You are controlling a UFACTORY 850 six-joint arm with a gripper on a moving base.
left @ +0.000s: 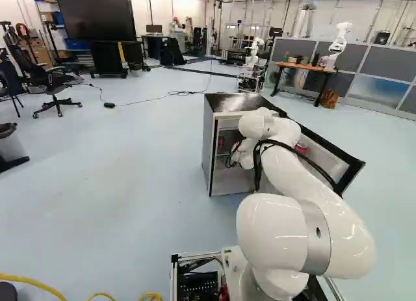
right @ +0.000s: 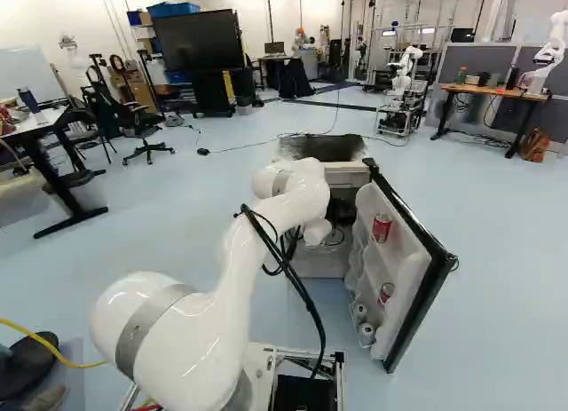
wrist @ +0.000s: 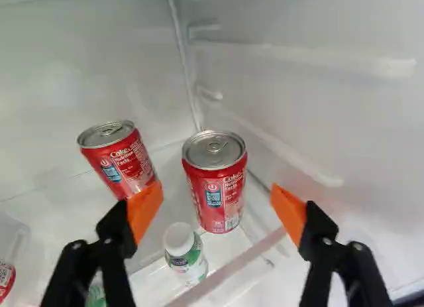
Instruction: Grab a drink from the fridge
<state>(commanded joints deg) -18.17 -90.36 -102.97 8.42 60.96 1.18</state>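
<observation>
In the right base view my gripper (right: 341, 212) is a dark shape inside the open fridge (right: 321, 265). The wrist view shows the gripper (wrist: 216, 211) open, its orange pads wide apart. A red can (wrist: 215, 181) stands upright in the space between and ahead of the fingers, touched by neither as far as I can see. Another red can (wrist: 119, 160) stands beside it, partly behind one pad. Nearer the fingers is a small white-capped bottle (wrist: 185, 255). A third red can (wrist: 5, 279) shows only in part.
The fridge door (right: 415, 260) is swung open on the arm's right, with red cans (right: 382, 227) in its shelves. The fridge's inner side wall (wrist: 318, 95) rises close beside one finger. Another robot (right: 405, 74) stands far behind the fridge.
</observation>
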